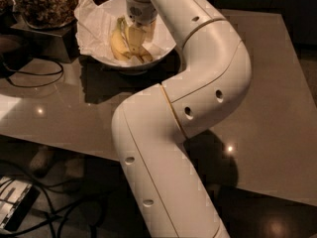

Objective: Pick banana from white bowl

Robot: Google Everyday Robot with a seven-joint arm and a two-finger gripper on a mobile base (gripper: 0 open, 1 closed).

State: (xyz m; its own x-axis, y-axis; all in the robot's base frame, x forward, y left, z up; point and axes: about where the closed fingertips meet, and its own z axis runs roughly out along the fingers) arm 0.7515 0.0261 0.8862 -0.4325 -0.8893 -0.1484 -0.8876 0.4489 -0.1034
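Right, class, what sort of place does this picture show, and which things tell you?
Probably an indoor lab or office corner: a glossy table with a loose cable on it, and a robot arm. The gripper is down in the white bowl.

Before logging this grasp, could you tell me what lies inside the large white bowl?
Crumpled white paper, yellow bananas and the robot's hand over them; what lies beneath it is hidden.

Dim warm light, glare spots on table (277, 83); end effector (136, 33) lit inside white bowl (158, 58), w/ shadow beneath
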